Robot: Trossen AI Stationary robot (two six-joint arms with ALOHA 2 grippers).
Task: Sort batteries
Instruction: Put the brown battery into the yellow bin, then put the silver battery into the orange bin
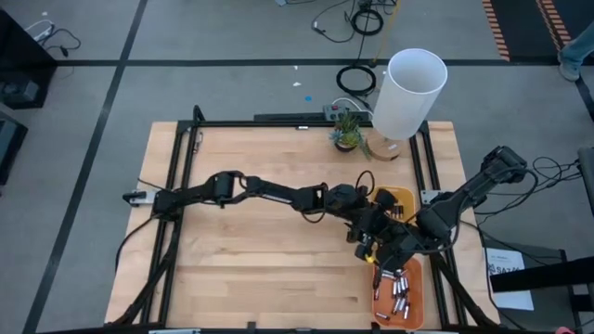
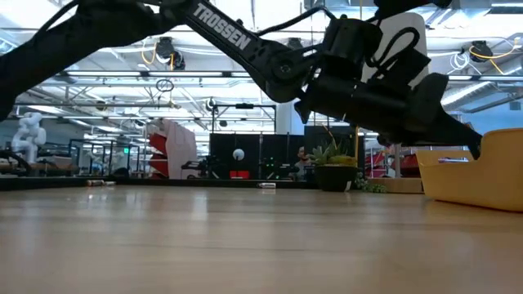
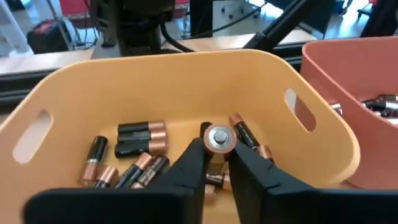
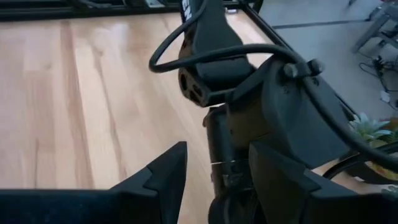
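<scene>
A yellow tray (image 3: pixel 186 81) at the table's right (image 1: pixel 401 197) holds several dark, copper-ended batteries (image 3: pixel 140 138). My left gripper (image 3: pixel 217 154) reaches into it from the table's left, shut on one battery (image 3: pixel 219 138). In the low view its fingers (image 2: pixel 467 144) hang over the tray's rim (image 2: pixel 482 175). Just nearer stands an orange tray (image 1: pixel 380 301) with several silvery batteries (image 1: pixel 399 295); it also shows beside the yellow one (image 3: pixel 348 68). My right gripper (image 4: pixel 214 180) hovers open above the table just left of the yellow tray, close behind the left wrist, with nothing between its fingers. My left gripper pinches the battery by its round sides, just behind its silvery end cap (image 3: pixel 219 138), between the two fingertips (image 3: pixel 194 155). The fingers come nearly level, slanting slightly down, from the table's left. The battery points along the fingers and sits above the loose batteries in the yellow tray.
A tall white cylinder (image 1: pixel 408 88) and a small potted plant (image 1: pixel 348 132) stand at the far right of the table. Black frame rails (image 1: pixel 176 186) run along its edges. Bare wood (image 1: pixel 251 269) stretches across the left and near part.
</scene>
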